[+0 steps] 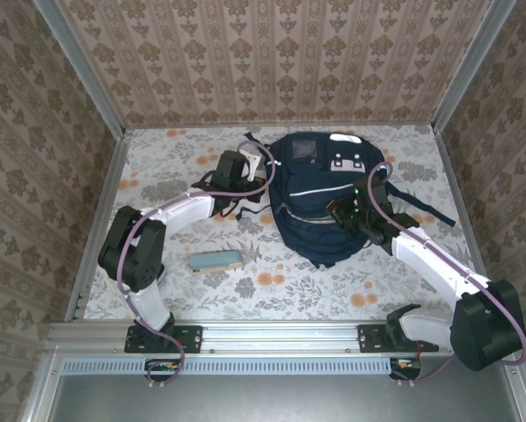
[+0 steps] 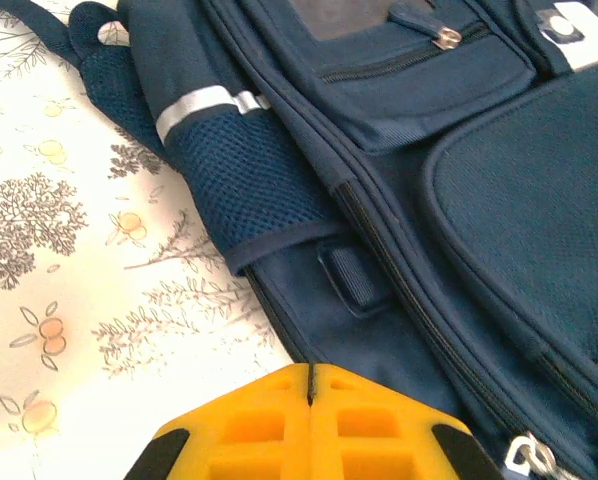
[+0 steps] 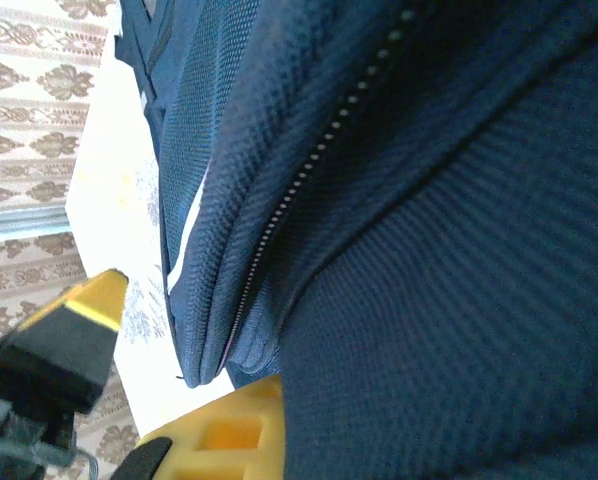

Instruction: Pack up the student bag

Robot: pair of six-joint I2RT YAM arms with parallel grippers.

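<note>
Left wrist: left jaws together beside the student bag (image 2: 459, 200); right jaws out of view.

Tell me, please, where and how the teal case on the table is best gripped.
Grip the teal case across its narrow width at mid-length, coming straight down from above: it lies flat on the table, apart from the student bag, with bare surface along both long edges for the fingers.
</note>
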